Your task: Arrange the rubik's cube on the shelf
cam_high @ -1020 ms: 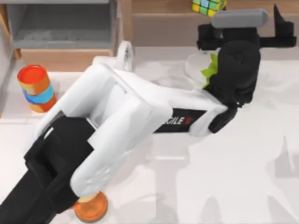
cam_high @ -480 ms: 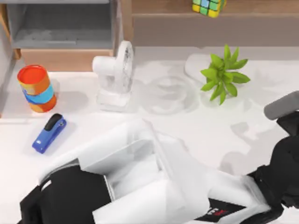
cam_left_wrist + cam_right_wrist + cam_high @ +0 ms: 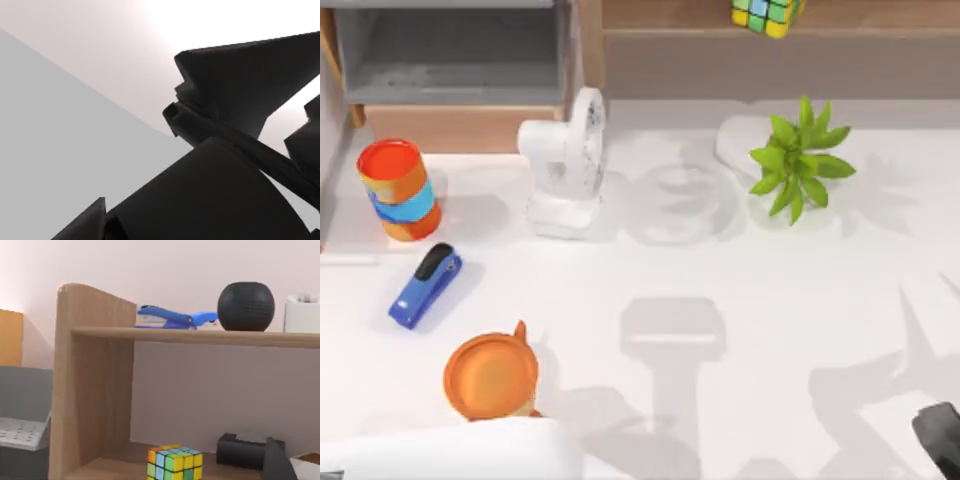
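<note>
Rubik's cube (image 3: 766, 14), glossy square tiles, on wooden shelf (image 3: 880, 16).

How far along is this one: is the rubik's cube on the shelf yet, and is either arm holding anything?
Done: the rubik's cube sits on the shelf, on its lower board beside the wooden side panel; the top view shows it at the table's far edge. In hand: nothing visible; the left arm and right arm sit at the near edge, away from the cube. Left: apparently nothing.

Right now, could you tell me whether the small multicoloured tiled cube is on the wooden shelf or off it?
On it: the rubik's cube rests flat on the light-brown shelf board, beside its upright side panel, untouched by any gripper.
</note>
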Controlling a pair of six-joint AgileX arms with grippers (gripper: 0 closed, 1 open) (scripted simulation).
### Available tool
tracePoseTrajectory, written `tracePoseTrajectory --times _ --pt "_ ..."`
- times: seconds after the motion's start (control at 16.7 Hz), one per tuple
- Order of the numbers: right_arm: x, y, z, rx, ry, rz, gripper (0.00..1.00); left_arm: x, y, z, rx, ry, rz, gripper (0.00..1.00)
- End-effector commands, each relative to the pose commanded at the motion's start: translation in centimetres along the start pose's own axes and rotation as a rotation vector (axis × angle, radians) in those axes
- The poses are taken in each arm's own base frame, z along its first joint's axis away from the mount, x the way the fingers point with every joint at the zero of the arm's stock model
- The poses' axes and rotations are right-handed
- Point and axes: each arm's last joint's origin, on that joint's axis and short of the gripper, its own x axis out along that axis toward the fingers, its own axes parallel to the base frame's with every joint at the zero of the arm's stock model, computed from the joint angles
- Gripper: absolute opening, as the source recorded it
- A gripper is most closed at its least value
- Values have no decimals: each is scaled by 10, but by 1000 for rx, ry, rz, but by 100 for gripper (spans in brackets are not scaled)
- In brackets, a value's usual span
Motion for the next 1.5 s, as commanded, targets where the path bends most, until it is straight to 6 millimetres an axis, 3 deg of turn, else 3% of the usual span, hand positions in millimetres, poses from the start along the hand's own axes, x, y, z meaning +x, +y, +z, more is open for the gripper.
tracePoseTrajectory --times 0.12,0.3,0.42,0.54,0.66,0.84,0.96,1.14,1.2,1.32,1.5 --pt "0 0 0 0 0 0 100 -53 49 -91 -280 243 194 100" --pt "0 0 0 0 0 0 100 -174 99 -199 -663 524 603 100" --pt "0 0 0 0 0 0 100 -272 113 -243 -870 643 943 100" --pt "0 0 0 0 0 0 100 -373 114 -264 -1020 698 1322 100" --pt "0 0 0 0 0 0 100 -468 101 -263 -1096 686 1724 100" --pt "0 0 0 0 0 0 100 -590 65 -226 -1043 546 2323 100" --pt "0 0 0 0 0 0 100 -650 35 -186 -890 385 2678 100" --pt "0 0 0 0 0 0 100 -710 -11 -117 -509 93 3082 100" --pt "0 0 0 0 0 0 100 -723 -26 -93 337 12 -3069 100" --pt "0 0 0 0 0 0 100 -739 -52 -48 13 185 -2973 100" --pt "0 0 0 0 0 0 100 -746 -85 10 -401 373 -2826 100"
